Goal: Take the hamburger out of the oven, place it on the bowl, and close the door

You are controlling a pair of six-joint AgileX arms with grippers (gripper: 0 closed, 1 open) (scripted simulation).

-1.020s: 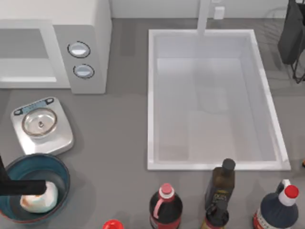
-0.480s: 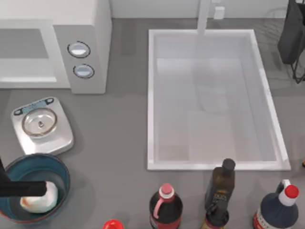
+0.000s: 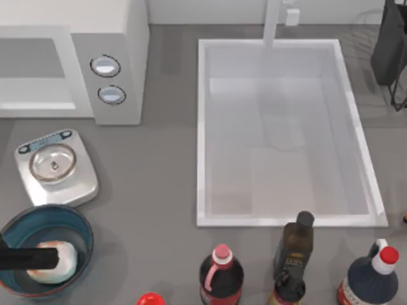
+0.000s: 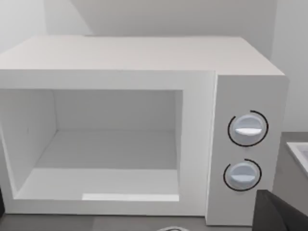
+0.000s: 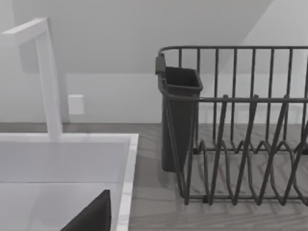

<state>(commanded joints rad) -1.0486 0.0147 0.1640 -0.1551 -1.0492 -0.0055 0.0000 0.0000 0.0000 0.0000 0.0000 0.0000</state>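
The hamburger (image 3: 51, 272), a pale lump with orange-brown patches, lies inside the blue bowl (image 3: 76, 223) at the table's front left. My left gripper (image 3: 53, 257) reaches in from the left edge as a black bar just over the hamburger. In the left wrist view its fingers (image 4: 281, 214) sit far apart at the picture's edges, so it is open. The white oven (image 3: 121, 51) stands at the back left, and its cavity (image 4: 110, 144) is open and bare. The door is out of view. Part of my right gripper (image 5: 91, 216) is seen near the sink.
A silver scale (image 3: 56, 166) sits between oven and bowl. A large white sink (image 3: 283, 219) with a faucet (image 5: 48, 77) takes up the middle right. A dark dish rack (image 5: 231, 125) is at the back right. Several bottles (image 3: 221, 273) line the front edge.
My left gripper has slid down and back toward the left edge over the bowl, and less of the arm is seen. The hamburger stays in the bowl.
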